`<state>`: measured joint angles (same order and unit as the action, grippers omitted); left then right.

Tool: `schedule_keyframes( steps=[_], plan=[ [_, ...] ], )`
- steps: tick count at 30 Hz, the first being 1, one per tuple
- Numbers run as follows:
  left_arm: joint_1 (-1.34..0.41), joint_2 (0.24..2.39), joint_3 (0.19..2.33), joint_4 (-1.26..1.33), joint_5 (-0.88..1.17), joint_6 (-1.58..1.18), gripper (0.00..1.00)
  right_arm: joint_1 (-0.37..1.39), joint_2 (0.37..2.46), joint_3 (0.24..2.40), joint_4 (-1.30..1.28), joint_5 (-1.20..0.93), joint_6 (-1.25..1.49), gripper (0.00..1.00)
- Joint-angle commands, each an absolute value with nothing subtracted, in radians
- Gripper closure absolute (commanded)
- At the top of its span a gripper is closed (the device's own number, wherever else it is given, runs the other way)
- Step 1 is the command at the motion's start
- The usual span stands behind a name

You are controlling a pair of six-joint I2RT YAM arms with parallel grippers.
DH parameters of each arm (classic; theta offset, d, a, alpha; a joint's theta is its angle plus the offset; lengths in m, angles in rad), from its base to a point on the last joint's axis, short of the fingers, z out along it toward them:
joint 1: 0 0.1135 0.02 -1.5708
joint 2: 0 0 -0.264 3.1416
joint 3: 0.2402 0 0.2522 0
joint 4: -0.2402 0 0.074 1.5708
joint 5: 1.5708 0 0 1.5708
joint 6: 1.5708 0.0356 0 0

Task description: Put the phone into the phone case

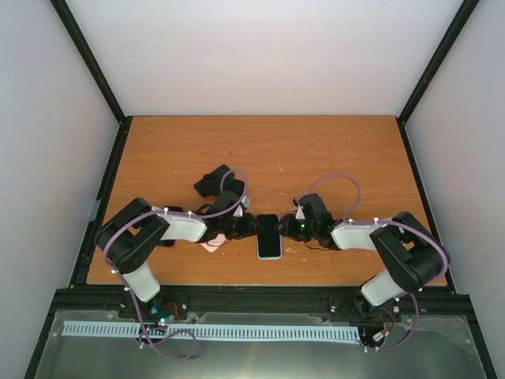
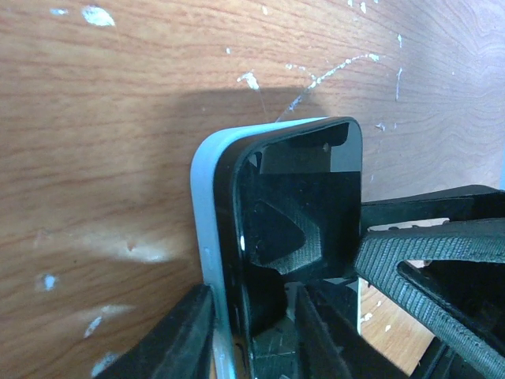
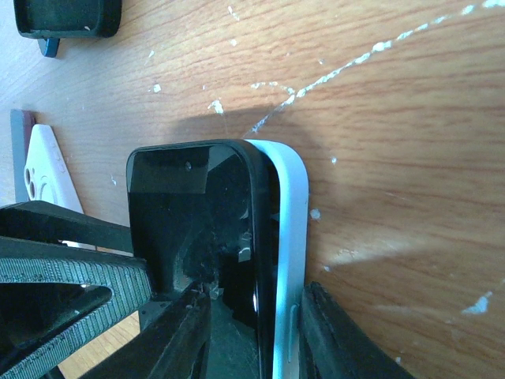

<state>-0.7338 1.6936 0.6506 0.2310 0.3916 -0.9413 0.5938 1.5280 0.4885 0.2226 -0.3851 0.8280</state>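
A black phone (image 1: 268, 230) lies in a light blue phone case (image 1: 269, 255) at the table's front middle. In the left wrist view the phone (image 2: 304, 205) lies against the case rim (image 2: 207, 197). My left gripper (image 2: 252, 335) straddles that long edge, one finger (image 2: 185, 332) outside the case and one on the screen. In the right wrist view the phone (image 3: 205, 213) lies slightly proud of the case rim (image 3: 290, 221). My right gripper (image 3: 252, 339) straddles this opposite edge the same way. Both grippers meet at the phone in the top view, the left gripper (image 1: 246, 227) and the right gripper (image 1: 290, 229).
A white and pink case (image 3: 43, 178) lies by the left arm and also shows in the top view (image 1: 215, 243). A black case (image 3: 67, 20) lies further off. The table's front edge (image 1: 268, 283) is close in front of the phone. The wood is scratched.
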Motion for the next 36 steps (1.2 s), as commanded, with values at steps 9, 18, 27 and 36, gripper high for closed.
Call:
schedule_keyframes(
  steps=[9, 18, 27, 36],
  plan=[
    [-0.76, 1.634, 0.612, 0.282, 0.405, -0.944, 0.6, 0.602, 1.451, 0.428, 0.423, -0.518, 0.927, 0.68],
    [-0.76, 1.604, 0.552, 0.337, 0.421, -0.964, 0.56, 0.603, 1.455, 0.389, 0.541, -0.573, 1.005, 0.67],
    [-0.76, 1.596, 0.544, 0.375, 0.441, -0.957, 0.62, 0.608, 1.489, 0.394, 0.537, -0.577, 0.987, 0.69],
    [-0.76, 1.583, 0.525, 0.401, 0.448, -0.942, 0.55, 0.612, 1.558, 0.4, 0.578, -0.592, 0.965, 0.76]
  ],
)
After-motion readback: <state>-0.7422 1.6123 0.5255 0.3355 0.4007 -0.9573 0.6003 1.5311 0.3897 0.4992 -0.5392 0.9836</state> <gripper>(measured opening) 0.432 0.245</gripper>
